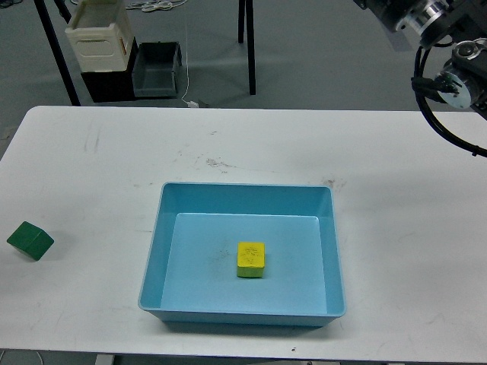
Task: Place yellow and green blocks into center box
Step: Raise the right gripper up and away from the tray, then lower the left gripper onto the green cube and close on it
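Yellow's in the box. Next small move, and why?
Probably bring the left arm in toward the green block. It sits on the white table near the left edge, well outside the blue box, while the yellow block already rests on the box floor. Only part of the right arm shows, top right; neither claw is in view.

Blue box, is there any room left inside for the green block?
Yes. The blue box holds only the yellow block near its middle, so the floor is bare between it and every wall. The green block sits alone on the white table, left of the box.
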Controlling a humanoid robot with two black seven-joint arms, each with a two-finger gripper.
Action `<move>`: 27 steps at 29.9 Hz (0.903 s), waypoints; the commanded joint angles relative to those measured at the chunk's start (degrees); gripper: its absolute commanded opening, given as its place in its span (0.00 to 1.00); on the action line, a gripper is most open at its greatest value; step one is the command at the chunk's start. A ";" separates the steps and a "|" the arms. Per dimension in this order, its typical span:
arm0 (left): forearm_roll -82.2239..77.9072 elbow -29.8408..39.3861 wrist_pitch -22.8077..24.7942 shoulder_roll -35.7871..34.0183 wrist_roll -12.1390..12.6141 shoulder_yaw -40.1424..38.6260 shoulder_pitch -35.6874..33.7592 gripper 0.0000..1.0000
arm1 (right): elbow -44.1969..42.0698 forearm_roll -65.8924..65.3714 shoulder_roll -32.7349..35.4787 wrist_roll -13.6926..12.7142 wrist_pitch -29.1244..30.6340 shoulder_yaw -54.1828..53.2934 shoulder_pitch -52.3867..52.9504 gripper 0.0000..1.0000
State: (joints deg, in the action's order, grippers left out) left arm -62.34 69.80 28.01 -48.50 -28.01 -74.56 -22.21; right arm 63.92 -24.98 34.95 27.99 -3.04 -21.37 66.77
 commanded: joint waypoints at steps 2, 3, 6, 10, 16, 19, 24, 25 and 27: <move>-13.67 1.92 -0.01 -1.78 0.01 3.44 -1.69 0.99 | 1.12 8.61 4.51 0.01 1.45 0.63 -2.52 1.00; -16.74 2.36 -0.01 -2.21 0.01 5.98 -3.44 0.99 | 1.21 10.81 5.74 0.01 2.32 0.55 -2.96 1.00; -23.69 2.80 -0.01 -3.97 0.01 15.29 -9.24 0.99 | 1.12 16.61 8.47 0.01 5.31 0.72 -4.37 1.00; -27.04 2.80 -0.01 -5.90 0.01 29.70 -19.42 0.99 | 1.30 19.00 11.80 0.01 7.25 0.02 -7.61 1.00; -32.22 4.11 -0.01 -8.28 0.01 48.25 -31.56 0.99 | 3.76 19.18 17.43 0.01 13.48 -0.77 -12.54 1.00; -38.54 4.12 -0.01 -8.28 0.01 55.47 -34.65 0.99 | 5.43 19.27 20.33 0.01 16.91 -1.48 -14.65 1.00; -45.85 4.03 -0.01 -8.19 0.01 60.14 -34.48 0.99 | 5.69 19.18 21.13 0.01 17.80 -1.48 -18.34 1.00; -46.55 4.03 -0.01 -8.19 0.01 60.93 -34.65 0.99 | 5.69 19.18 21.13 0.01 17.80 -1.48 -18.69 1.00; -47.70 3.77 -0.01 -8.11 0.01 62.51 -34.83 0.99 | 5.69 19.18 21.04 0.01 17.80 -1.48 -18.96 1.00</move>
State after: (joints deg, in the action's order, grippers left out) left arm -108.11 73.84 28.00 -56.74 -28.01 -14.23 -56.83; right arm 69.63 -5.75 55.99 28.00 14.73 -22.84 48.53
